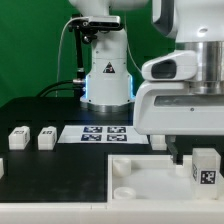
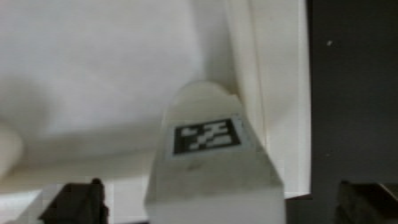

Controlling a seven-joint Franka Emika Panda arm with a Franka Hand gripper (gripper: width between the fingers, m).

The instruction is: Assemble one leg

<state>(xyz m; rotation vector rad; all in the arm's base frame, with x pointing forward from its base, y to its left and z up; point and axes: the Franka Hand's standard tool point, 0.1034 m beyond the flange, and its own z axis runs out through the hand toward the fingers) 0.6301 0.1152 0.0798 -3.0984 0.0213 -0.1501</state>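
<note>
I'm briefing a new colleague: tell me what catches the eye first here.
The bulky white gripper dominates the exterior view's right, poised over a tagged leg standing on the large white panel. Two more blocks sit on the black table at that view's left, beside the marker board.

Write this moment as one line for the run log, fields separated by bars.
gripper: open above the leg | leg: small white tagged block, upright on large white panel | marker board: flat on table

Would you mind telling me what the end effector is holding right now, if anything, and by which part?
The end effector holds nothing; the tagged leg stands on the white panel.
</note>
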